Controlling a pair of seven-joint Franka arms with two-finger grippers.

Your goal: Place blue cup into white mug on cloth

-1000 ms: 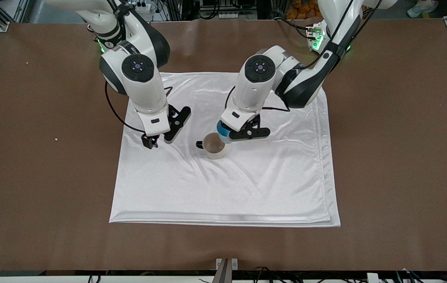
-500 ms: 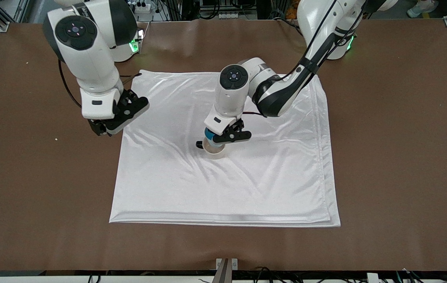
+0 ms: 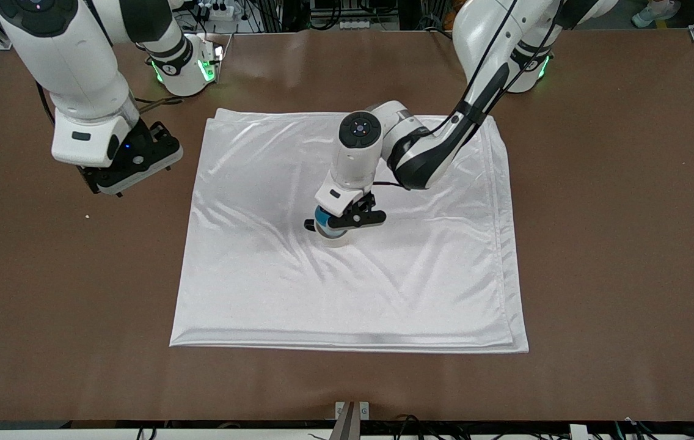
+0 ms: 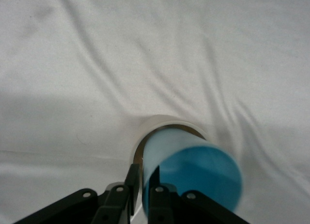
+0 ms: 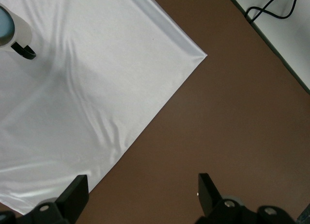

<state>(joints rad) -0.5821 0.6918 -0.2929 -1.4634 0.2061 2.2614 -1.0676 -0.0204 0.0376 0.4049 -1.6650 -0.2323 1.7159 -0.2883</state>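
The white cloth (image 3: 353, 293) lies spread at the table's middle. The white mug (image 3: 338, 240) stands upright on it, its black handle (image 3: 309, 225) toward the right arm's end. My left gripper (image 3: 336, 219) is starting to open on the blue cup (image 3: 324, 218), letting go of its wall, one finger inside and one outside. The cup's lower part sits in the mug's mouth. In the left wrist view the cup (image 4: 193, 170) leans in the mug (image 4: 162, 123) at my left gripper (image 4: 144, 187). My right gripper (image 3: 101, 185) is open and empty over bare table; it also shows in the right wrist view (image 5: 142, 190).
The brown table (image 3: 597, 244) surrounds the cloth. A small white crumb (image 3: 87, 216) lies near the right gripper. The right wrist view shows a cloth corner (image 5: 193, 54), the mug (image 5: 12, 32) farther off, and a black cable (image 5: 271, 6) past the table edge.
My left gripper has come down with the blue cup from beside the mug into its mouth. My right arm has drawn back off the cloth toward its own end and risen.
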